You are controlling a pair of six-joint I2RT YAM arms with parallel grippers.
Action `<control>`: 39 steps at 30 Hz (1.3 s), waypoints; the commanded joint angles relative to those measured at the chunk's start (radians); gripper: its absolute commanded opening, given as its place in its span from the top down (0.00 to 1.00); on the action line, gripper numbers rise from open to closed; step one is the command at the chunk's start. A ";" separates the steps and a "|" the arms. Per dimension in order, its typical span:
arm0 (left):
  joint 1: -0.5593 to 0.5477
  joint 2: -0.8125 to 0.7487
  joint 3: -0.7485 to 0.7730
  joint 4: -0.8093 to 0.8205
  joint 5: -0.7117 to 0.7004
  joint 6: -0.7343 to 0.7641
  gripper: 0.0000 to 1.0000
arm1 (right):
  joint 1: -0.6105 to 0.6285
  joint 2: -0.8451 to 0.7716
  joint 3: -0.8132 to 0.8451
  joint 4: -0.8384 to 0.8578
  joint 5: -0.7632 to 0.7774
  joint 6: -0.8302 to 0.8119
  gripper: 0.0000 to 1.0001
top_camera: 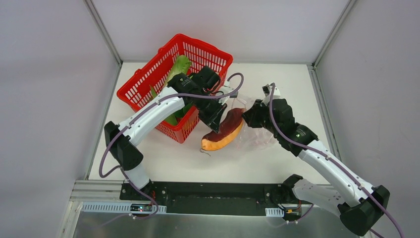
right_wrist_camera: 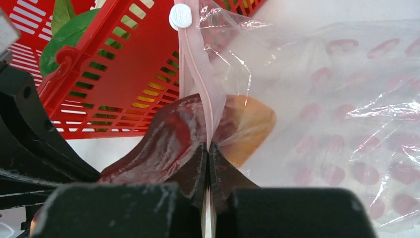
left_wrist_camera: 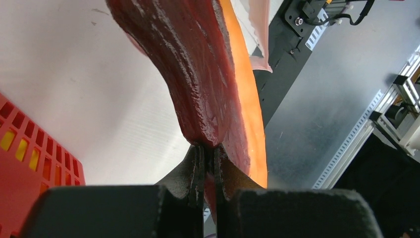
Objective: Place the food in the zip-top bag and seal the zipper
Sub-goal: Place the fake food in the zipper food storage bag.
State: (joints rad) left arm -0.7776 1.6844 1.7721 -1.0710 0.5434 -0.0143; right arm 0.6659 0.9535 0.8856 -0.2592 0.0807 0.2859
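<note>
The orange bun with dark brown sausage (top_camera: 224, 132) hangs tilted from my left gripper (top_camera: 214, 124), which is shut on the sausage's edge (left_wrist_camera: 198, 74). Its upper end pokes into the mouth of the clear zip-top bag (top_camera: 257, 134) with pinkish-red dots (right_wrist_camera: 346, 114). My right gripper (right_wrist_camera: 208, 148) is shut on the pinkish zipper strip (right_wrist_camera: 195, 79) and holds the mouth up; a white slider (right_wrist_camera: 180, 16) sits at the strip's far end. Green bok choy (top_camera: 179, 67) and leaves (right_wrist_camera: 67, 44) lie in the red basket. The lemon is hidden.
The red mesh basket (top_camera: 148, 82) stands at the back left, just behind the left arm and close to the bag's mouth. White walls with metal posts ring the table. The metal rail (top_camera: 198, 198) runs along the near edge.
</note>
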 commanded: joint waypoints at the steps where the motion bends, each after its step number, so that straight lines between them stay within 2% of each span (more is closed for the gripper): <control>1: -0.042 0.021 0.087 -0.092 0.022 0.046 1.00 | 0.008 -0.014 -0.010 0.058 -0.029 -0.030 1.00; 5: -0.059 0.035 0.096 -0.118 0.032 0.077 1.00 | 0.010 -0.021 -0.030 0.085 -0.046 -0.052 1.00; 9: -0.062 0.082 0.142 -0.160 0.032 0.081 1.00 | 0.011 -0.029 -0.052 0.125 -0.145 -0.079 1.00; 17: -0.062 0.143 0.198 -0.119 0.014 0.019 1.00 | 0.025 -0.118 -0.174 0.252 -0.190 -0.108 1.00; 20: -0.062 0.145 0.197 -0.060 0.025 -0.026 0.90 | 0.025 -0.133 -0.187 0.255 -0.174 -0.094 1.00; 21: -0.061 0.142 0.195 -0.036 0.023 -0.042 0.77 | 0.024 -0.133 -0.188 0.255 -0.160 -0.086 1.00; 23: -0.061 0.131 0.189 -0.003 -0.003 -0.063 0.66 | 0.024 -0.129 -0.191 0.255 -0.132 -0.065 1.00; 26: -0.061 0.111 0.182 -0.006 0.007 -0.038 0.43 | 0.023 -0.123 -0.189 0.255 -0.088 -0.016 1.00; 27: -0.060 0.099 0.172 -0.006 -0.003 -0.032 0.39 | 0.022 -0.119 -0.189 0.255 -0.050 0.002 1.00; 34: -0.054 -0.064 -0.008 0.055 -0.153 -0.028 0.18 | 0.004 -0.090 -0.190 0.297 -0.014 0.093 1.00; 37: -0.054 -0.121 -0.119 0.088 -0.172 -0.058 0.16 | -0.009 -0.071 -0.175 0.293 -0.022 0.129 1.00; 39: -0.054 -0.155 -0.211 0.180 -0.128 -0.123 0.16 | -0.013 -0.056 -0.160 0.286 -0.026 0.148 1.00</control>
State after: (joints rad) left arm -0.8356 1.6020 1.6867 -1.0061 0.4244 -0.0540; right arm 0.6632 0.8803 0.6891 -0.0364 0.0418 0.3645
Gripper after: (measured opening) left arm 0.835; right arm 0.009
